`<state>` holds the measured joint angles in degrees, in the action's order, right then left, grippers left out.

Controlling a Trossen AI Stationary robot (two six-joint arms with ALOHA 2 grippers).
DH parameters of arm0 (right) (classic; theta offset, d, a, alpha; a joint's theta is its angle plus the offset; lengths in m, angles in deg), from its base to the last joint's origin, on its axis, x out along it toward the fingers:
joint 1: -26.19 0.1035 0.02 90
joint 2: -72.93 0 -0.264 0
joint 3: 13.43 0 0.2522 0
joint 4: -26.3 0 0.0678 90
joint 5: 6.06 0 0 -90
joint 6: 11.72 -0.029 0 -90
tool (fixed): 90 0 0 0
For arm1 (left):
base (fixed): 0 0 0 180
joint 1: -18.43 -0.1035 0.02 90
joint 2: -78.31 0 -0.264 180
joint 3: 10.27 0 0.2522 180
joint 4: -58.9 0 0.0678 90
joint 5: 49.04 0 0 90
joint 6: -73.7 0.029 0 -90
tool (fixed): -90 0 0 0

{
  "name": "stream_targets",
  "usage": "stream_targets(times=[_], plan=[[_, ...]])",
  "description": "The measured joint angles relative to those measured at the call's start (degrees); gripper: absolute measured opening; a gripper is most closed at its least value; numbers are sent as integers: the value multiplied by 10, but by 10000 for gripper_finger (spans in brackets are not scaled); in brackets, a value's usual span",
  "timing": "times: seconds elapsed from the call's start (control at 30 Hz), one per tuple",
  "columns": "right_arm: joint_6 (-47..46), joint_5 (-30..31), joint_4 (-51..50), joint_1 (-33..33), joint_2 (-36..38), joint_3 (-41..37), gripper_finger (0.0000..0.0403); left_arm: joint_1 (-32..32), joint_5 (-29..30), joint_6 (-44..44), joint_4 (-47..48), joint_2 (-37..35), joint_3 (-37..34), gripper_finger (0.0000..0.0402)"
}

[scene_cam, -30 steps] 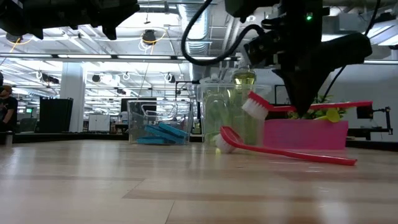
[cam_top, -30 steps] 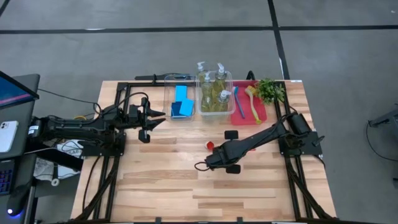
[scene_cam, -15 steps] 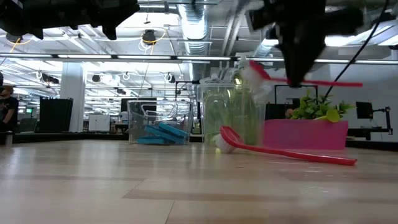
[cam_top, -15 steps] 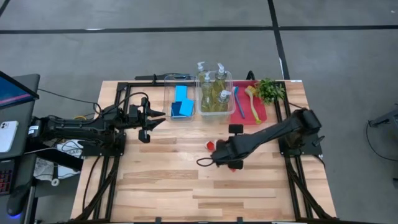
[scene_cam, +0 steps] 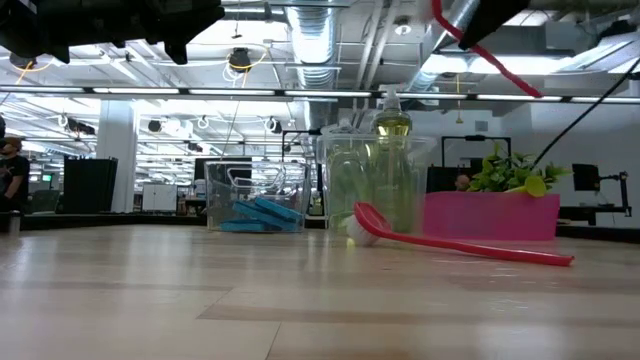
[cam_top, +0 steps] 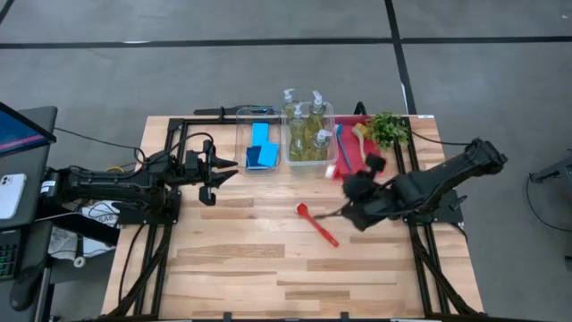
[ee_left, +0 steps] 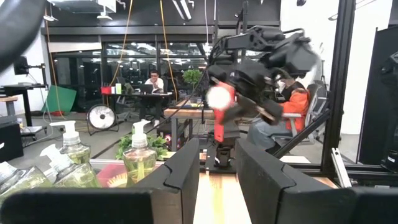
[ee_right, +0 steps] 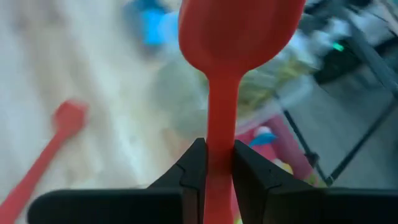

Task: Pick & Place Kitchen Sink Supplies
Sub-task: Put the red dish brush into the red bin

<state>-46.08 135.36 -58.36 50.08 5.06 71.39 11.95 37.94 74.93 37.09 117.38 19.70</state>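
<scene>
Right gripper (cam_top: 350, 199), pinching a thin red long-handled brush (ee_right: 227, 74), has risen off the table toward the red tray (cam_top: 375, 167); another red brush (cam_top: 317, 224) lies before it. Left gripper (cam_top: 228, 170) waits, fingers parted.

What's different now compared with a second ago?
The right tool, shut on a red brush, lifted it off the table and swung it toward the red tray. The second red brush stayed on the wood, now uncovered. The left tool, the sponges and the pump bottles did not move.
</scene>
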Motion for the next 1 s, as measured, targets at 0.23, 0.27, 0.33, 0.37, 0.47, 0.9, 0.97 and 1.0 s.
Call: stream_targets(times=[0.23, 0.27, 0.33, 0.37, 0.47, 0.9, 0.97, 1.0], plan=[[-211, 115, -5, -38, 51, -83, 49, 0, 0, 0, 0, 0, 0, 104], [-233, 122, -4, -48, 54, -93, 49, 0, 0, 0, -1, 0, 0, 104], [-278, 127, -7, -73, 57, -114, 50, 0, 0, 0, -2, 0, 0, 104], [-298, 127, -7, -86, 57, -121, 51, 0, 0, 0, -2, 0, 0, 104], [-335, 123, -7, -128, 57, -143, 56, 0, 0, 0, -2, 0, 0, 104], [-314, 71, 0, -273, 52, -150, 60, 0, 0, 0, -1, 0, 0, 104], [-293, 64, 2, -289, 45, -150, 60, 0, 0, 0, -2, 0, 0, 104], [-285, 60, 4, -297, 40, -150, 60, 0, 0, 0, -2, 0, 0, 104]])
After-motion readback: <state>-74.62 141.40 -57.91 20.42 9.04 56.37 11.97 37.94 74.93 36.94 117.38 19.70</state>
